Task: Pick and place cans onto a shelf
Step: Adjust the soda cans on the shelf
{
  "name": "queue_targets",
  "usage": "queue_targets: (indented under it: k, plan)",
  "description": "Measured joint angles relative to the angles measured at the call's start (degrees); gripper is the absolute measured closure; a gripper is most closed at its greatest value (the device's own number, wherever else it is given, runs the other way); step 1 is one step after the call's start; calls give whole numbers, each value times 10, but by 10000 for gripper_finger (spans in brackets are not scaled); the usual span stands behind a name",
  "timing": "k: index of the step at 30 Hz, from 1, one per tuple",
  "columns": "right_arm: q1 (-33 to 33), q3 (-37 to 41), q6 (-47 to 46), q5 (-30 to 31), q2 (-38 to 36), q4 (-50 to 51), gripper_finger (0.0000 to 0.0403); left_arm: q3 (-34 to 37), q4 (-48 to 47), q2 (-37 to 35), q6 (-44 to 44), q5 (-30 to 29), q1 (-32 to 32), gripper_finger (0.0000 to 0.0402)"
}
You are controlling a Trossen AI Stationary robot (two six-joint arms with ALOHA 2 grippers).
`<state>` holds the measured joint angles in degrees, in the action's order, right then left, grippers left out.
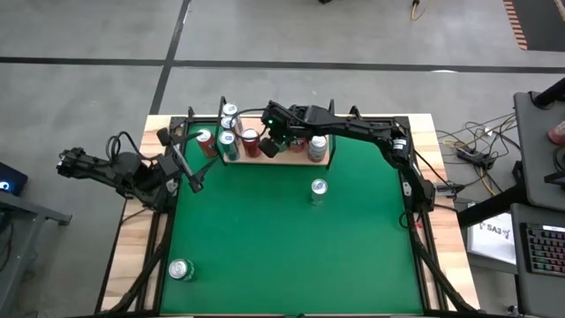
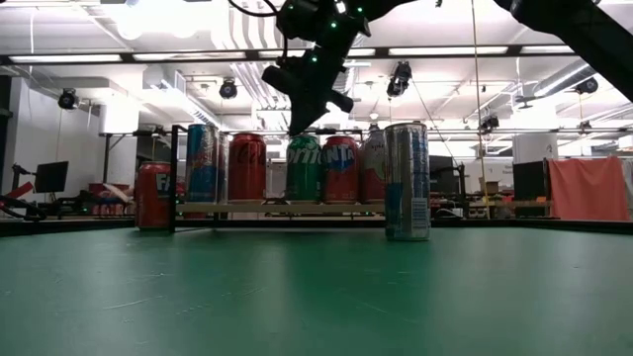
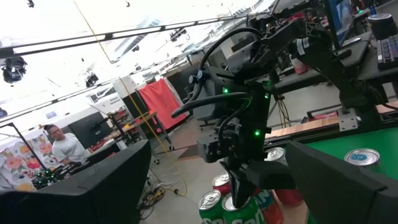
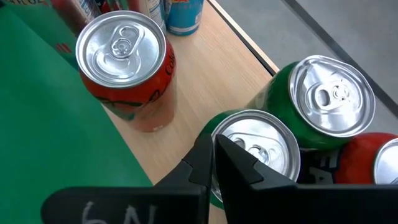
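Note:
The shelf point(image 1: 282, 160) stands at the table's far middle with several cans on it, red, green and blue point(image 2: 247, 166). My right gripper point(image 1: 269, 141) is shut and slants down over the shelf's middle. Its fingertips point(image 4: 214, 155) are right above the silver top of a green can point(image 4: 258, 146). A red can point(image 4: 124, 62) and a second green can point(image 4: 323, 99) stand beside it on the board. My left gripper point(image 1: 187, 168) waits open at the table's left edge, level, holding nothing. My right gripper comes at the green can's top point(image 4: 249, 140) from above, slanting down, with its fingers shut. The tips point(image 2: 297, 127) stand just at the can's rim. Whether they touch it I cannot tell. The can stands upright on the shelf board.
A silver-white can point(image 1: 319, 188) stands upright on the green mat in front of the shelf's right end. Another can point(image 1: 181, 269) stands near the near left corner. A red can point(image 1: 206, 141) stands on the table beside the shelf's left end.

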<state>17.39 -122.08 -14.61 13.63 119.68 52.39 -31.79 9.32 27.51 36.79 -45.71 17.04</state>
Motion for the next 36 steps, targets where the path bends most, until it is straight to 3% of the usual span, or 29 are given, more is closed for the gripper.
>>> queue_targets:
  k: [26, 36]
  plan:
    - [-3, -31, 7, 14, -2, -12, 390, 0, 0, 0, 0, 0, 0, 45]
    - [-9, -31, 19, -37, 0, -120, 390, 0, 0, 0, 0, 0, 0, 45]
